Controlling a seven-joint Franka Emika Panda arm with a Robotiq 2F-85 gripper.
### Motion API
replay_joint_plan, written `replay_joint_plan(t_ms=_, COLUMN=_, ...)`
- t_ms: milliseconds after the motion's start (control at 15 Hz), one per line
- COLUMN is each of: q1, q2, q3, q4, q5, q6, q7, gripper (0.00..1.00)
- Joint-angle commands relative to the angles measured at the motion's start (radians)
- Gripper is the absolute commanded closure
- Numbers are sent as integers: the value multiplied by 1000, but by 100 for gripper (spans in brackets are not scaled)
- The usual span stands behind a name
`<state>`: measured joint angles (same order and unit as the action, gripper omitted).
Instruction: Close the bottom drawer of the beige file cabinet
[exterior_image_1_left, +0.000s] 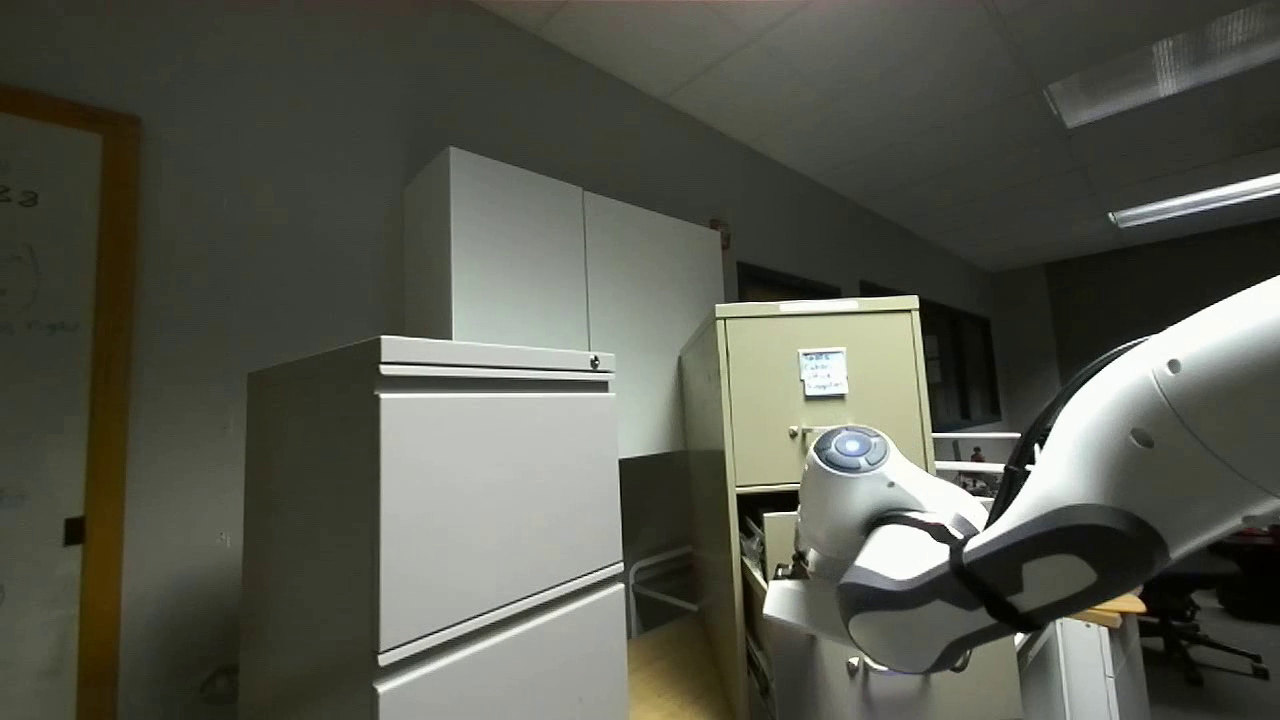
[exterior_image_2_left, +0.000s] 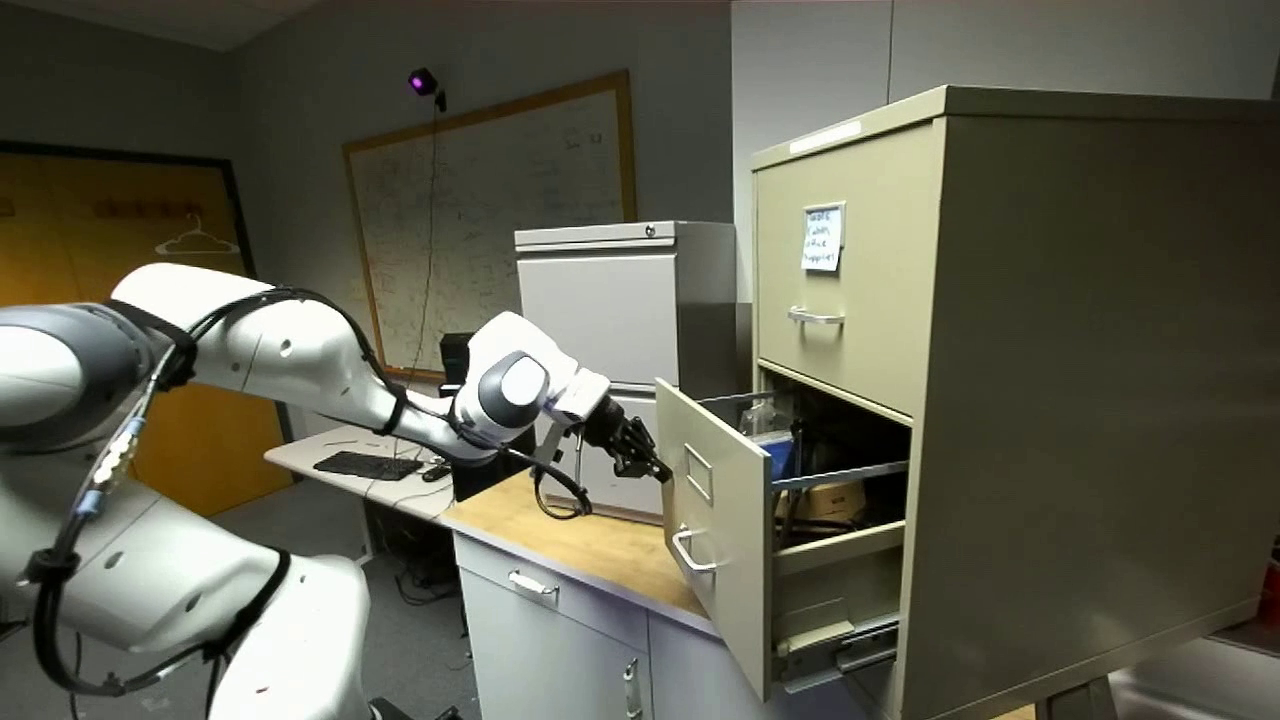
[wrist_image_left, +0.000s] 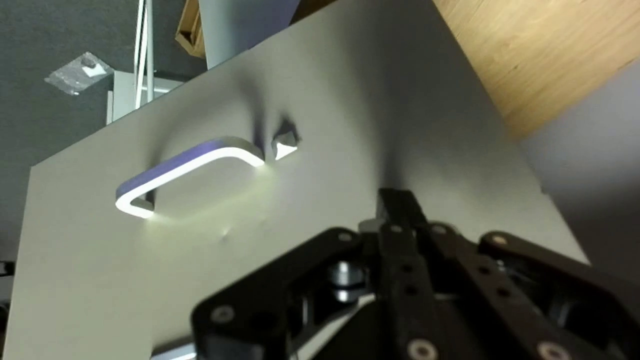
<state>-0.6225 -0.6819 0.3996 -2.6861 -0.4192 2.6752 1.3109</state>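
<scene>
1. at far left in an exterior view, the robot arm (exterior_image_2_left: 270, 340) reaches rightward, past the left front corner of the counter (exterior_image_2_left: 570, 540).
2. next, a pale grey cabinet (exterior_image_2_left: 600, 310) stands on the counter, towards its back edge.
3. then come the fingers (wrist_image_left: 399, 207), pressed together, with nothing seen between them in the wrist view. their tips lie at the front of the bottom drawer (exterior_image_2_left: 735, 520), near its edge towards the pale grey cabinet; i cannot tell whether they touch it.
4. the bottom drawer stands well out in both exterior views, a brown box-like thing (exterior_image_2_left: 840, 502) showing inside, its front hiding part of the counter's front edge. its handle (exterior_image_2_left: 697, 566) is free of the fingers.
5. at far right is the beige file cabinet (exterior_image_2_left: 1100, 380), its top drawer (exterior_image_2_left: 880, 290) flush; the counter's right corners are out of sight.
6. i judge the closing push not yet made, or barely begun: the arm looks set for it. left to do is the whole visible travel, until both drawer fronts lie level.
</scene>
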Motion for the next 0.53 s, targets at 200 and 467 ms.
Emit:
replay_joint_plan(t_ms=200, q1=-324, q2=-6, q3=343, q4=123, q5=-308, q6=62, q7=423, gripper=100)
replay_joint_plan(t_ms=467, q1=-490, q2=-19, q3=525, q4=237, q5=-451, q6=-34, q7=651, gripper=100)
